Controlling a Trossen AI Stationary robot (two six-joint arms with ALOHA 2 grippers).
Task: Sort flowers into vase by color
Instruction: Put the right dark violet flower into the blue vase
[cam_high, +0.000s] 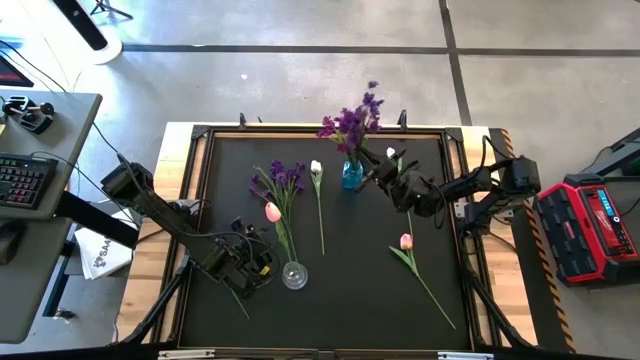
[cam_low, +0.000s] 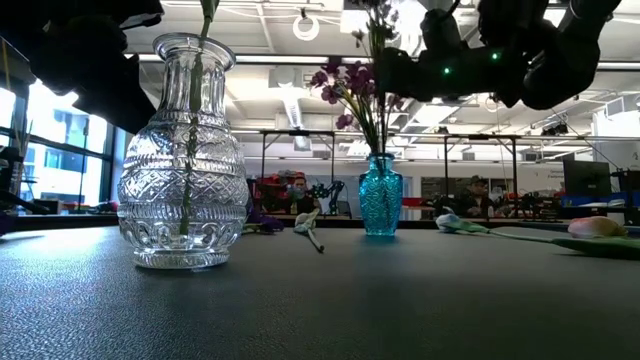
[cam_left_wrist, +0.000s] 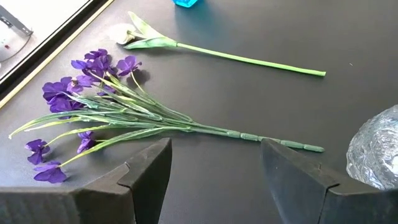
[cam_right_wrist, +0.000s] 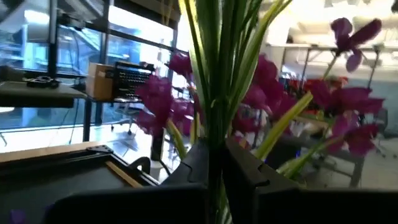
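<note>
A blue vase (cam_high: 352, 176) stands at the far middle with purple sprigs (cam_high: 350, 125) upright in it. My right gripper (cam_high: 383, 172) is beside it, shut on the sprig stems. A clear glass vase (cam_low: 183, 160) stands near the front with one green stem (cam_low: 190, 150) in it. A pink tulip bloom (cam_high: 272, 211) shows above that vase. My left gripper (cam_left_wrist: 214, 155) hovers open next to it, with nothing between its fingers. On the mat lie a purple sprig (cam_left_wrist: 93, 106), a white tulip (cam_left_wrist: 134, 36), another white tulip (cam_high: 392, 153) and a pink tulip (cam_high: 405, 241). My right gripper pinches the green stems (cam_right_wrist: 214, 134) of a purple sprig between its two fingers, below the blooms. The fingers come about level from the table's right and lie across the upright stems. In the low view the stems (cam_low: 378, 130) run down into the blue vase's mouth.
The black mat has a raised frame (cam_high: 200, 200) with wood edging around it. Beyond the table's left edge is a desk with a keyboard (cam_high: 25, 180), and a red case (cam_high: 595, 225) sits off to the right. A white tulip lies between the two vases.
</note>
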